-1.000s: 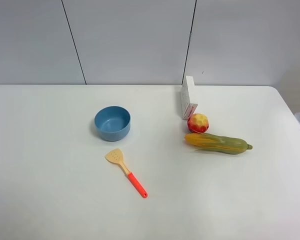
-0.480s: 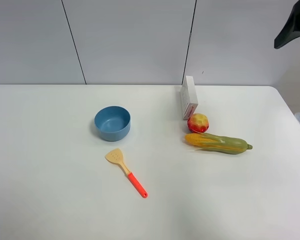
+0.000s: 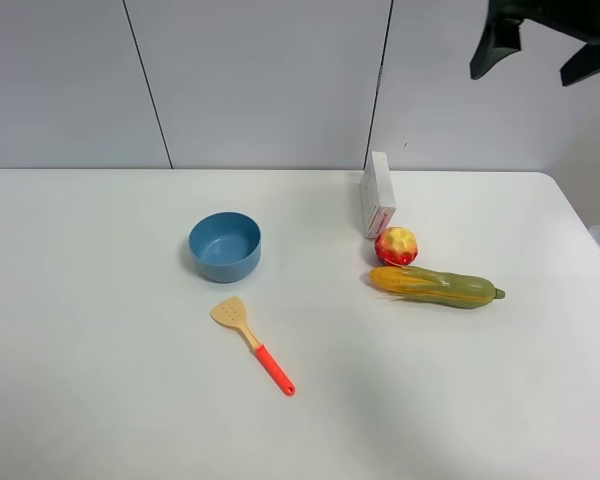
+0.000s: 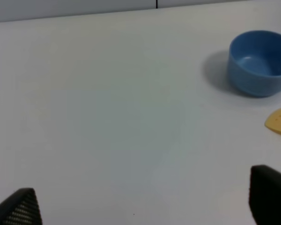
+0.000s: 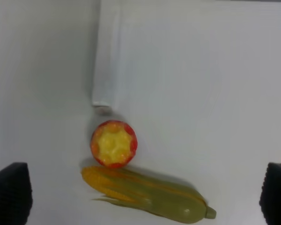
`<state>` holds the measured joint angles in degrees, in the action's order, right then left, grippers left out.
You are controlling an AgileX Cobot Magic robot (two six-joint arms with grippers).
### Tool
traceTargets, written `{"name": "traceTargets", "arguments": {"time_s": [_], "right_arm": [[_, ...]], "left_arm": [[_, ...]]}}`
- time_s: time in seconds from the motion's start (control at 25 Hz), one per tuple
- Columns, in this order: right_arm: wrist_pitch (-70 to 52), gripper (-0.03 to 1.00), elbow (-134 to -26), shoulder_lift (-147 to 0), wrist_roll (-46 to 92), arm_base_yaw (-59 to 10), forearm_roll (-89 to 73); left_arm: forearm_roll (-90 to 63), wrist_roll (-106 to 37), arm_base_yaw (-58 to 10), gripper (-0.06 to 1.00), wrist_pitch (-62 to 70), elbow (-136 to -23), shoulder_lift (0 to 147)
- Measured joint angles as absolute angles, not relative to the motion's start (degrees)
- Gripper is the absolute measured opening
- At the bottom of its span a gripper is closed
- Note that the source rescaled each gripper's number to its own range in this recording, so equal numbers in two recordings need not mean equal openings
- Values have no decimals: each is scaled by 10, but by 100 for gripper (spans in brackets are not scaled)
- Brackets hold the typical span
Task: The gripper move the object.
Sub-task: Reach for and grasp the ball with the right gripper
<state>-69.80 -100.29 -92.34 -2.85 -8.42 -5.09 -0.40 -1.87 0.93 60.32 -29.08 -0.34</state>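
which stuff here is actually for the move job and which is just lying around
For the job:
right gripper, open, raised high
toy fruit, between box and corn

Lying about:
bowl
spatula
corn
box

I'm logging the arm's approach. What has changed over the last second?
The right gripper, absent a second ago, has come into the high view at the top right and moved leftward, open and holding nothing. The toy fruit, corn, box, bowl and spatula have not moved.
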Motion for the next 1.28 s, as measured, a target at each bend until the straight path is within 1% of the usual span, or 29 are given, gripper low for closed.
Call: {"name": "traceTargets", "arguments": {"time_s": [0.16,0.32,0.92,1.28], "right_arm": [[-699,100,-1014,-962,-77,-149,-4],[-699,100,-1015,-1005,-104,-176,0],[-697,100,-1015,-1175,-117,-179,0],[-687,100,-1012,-1239,-115,-179,-15]], "left_arm": [[-4,-19,9,100,603,-291,-3],[-4,-19,9,100,603,-291,-3],[-4,-19,9,100,603,-291,-3],[-4,-19,9,100,603,-291,-3]]}}
